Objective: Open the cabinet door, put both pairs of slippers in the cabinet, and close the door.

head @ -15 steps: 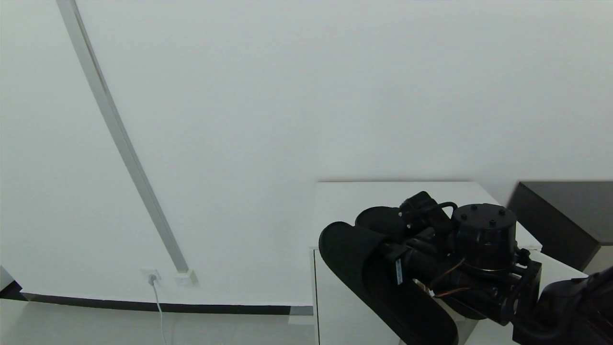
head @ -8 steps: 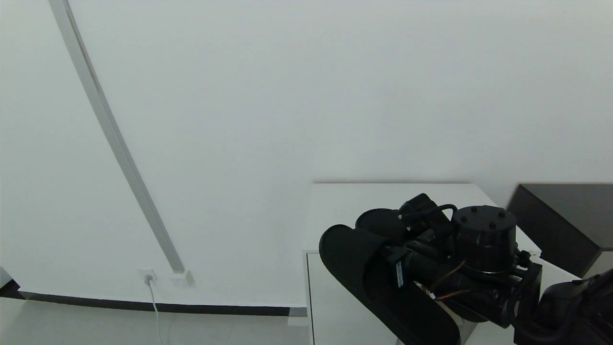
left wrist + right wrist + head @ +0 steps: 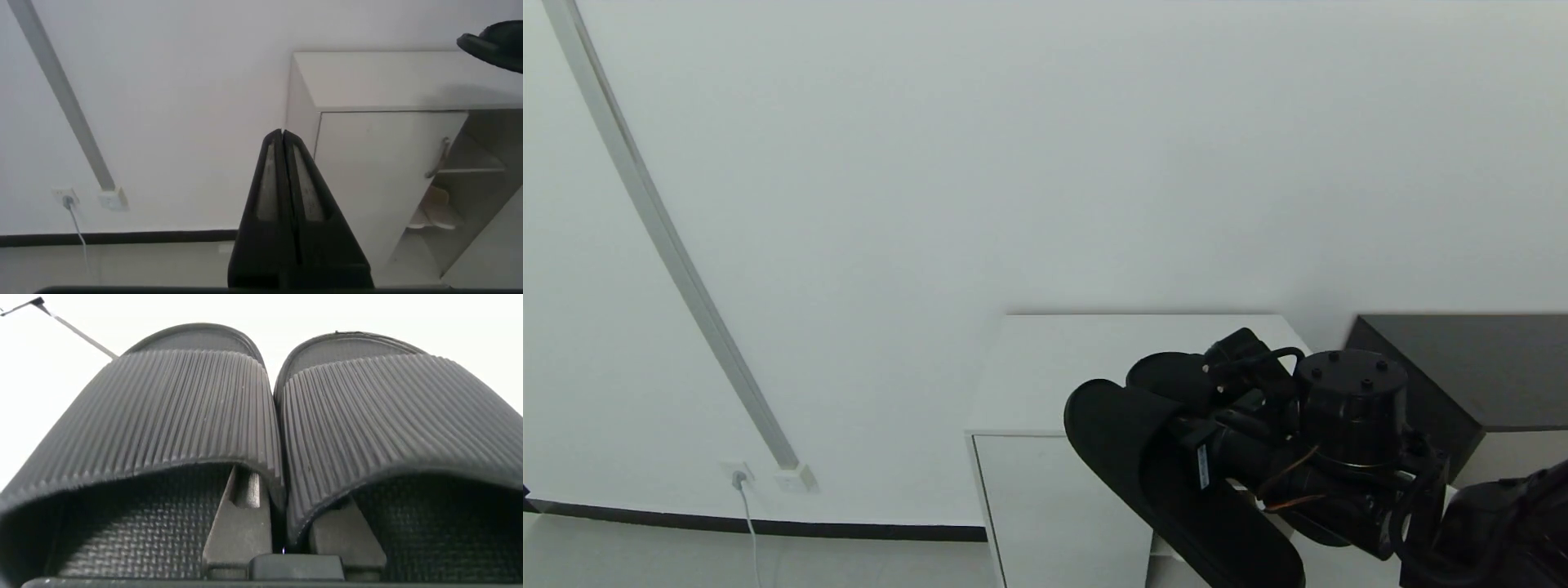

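- Head view: the right gripper [image 3: 1217, 441] is clenched on a pair of black slippers [image 3: 1168, 482], held in the air near the robot, in front of the right part of the white cabinet [image 3: 1111, 367]
- The cabinet stands against the far wall; its door [image 3: 1054, 506] faces the robot, and a dark unit [image 3: 1462, 367] stands just to its right
- On the wall to the left run a slanting grey duct [image 3: 670, 245] and, low down, a wall socket [image 3: 737, 474] with a cable
- Left wrist view: the left gripper [image 3: 283, 143] is clenched with nothing between its fingers, well to the near left of the cabinet [image 3: 376, 77]
- The door [image 3: 380, 180] is shut, its handle [image 3: 439, 159] at the free edge, shelves [image 3: 474, 171] showing to its right
- Right wrist view: the two ribbed slippers [image 3: 188, 400] lie side by side, touching; the right gripper [image 3: 286, 531] has one finger under each strap, pinching the inner edges together
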